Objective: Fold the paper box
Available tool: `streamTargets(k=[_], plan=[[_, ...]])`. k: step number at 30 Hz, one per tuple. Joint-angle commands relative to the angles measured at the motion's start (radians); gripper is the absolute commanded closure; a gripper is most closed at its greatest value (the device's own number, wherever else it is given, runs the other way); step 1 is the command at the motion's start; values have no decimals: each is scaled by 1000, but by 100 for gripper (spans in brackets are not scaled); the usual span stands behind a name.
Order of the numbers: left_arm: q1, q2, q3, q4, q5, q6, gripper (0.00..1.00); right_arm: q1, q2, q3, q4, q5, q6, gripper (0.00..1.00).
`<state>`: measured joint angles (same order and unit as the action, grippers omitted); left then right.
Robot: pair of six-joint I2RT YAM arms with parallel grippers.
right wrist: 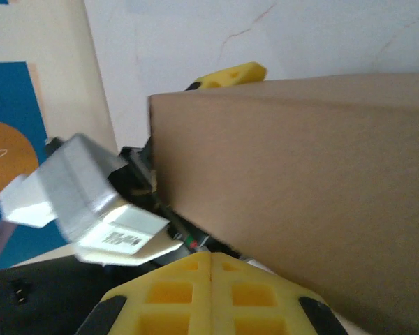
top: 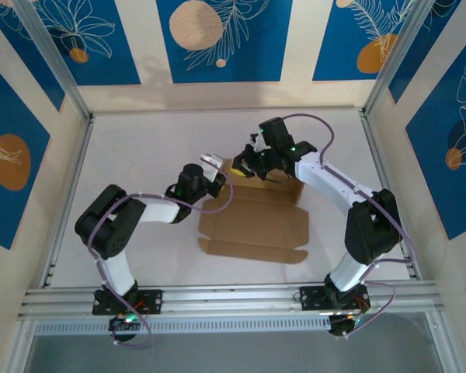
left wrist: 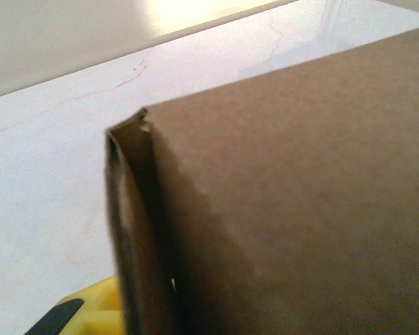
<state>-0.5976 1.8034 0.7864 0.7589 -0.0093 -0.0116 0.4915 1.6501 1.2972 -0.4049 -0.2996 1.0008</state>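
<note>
The paper box (top: pixel 252 225) is a brown cardboard sheet lying mid-table, with its far panel (top: pixel 260 177) raised upright. My left gripper (top: pixel 220 177) is at that panel's left end. In the left wrist view the cardboard (left wrist: pixel 300 209) stands between the jaws, one yellow finger (left wrist: pixel 91 314) lies against its folded edge, and the other finger is hidden behind it. My right gripper (top: pixel 258 167) is over the panel's far side. In the right wrist view its yellow fingers (right wrist: pixel 213 259) are shut together with nothing between them, right beside the cardboard wall (right wrist: pixel 300 181).
The white table (top: pixel 140 155) is bounded by patterned walls and a metal rail (top: pixel 233 299) at the near edge. The left arm's grey-white wrist block (right wrist: pixel 91 202) sits close to my right fingers. Both arms crowd the box's far edge.
</note>
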Motion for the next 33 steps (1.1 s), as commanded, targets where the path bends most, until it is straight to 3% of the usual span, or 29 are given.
streamTargets(k=[1, 10, 23, 33], plan=[[10, 24, 33, 51, 33, -3, 75, -12, 11, -12, 57, 8, 29, 100], [10, 20, 23, 42, 8, -16, 68, -27, 67, -37, 60, 20, 37, 100], [11, -92, -33, -19, -107, -36, 45, -25, 76, -54, 49, 26, 51, 100], [10, -205, -108, -40, -124, -18, 46, -21, 77, -53, 52, 27, 56, 100]])
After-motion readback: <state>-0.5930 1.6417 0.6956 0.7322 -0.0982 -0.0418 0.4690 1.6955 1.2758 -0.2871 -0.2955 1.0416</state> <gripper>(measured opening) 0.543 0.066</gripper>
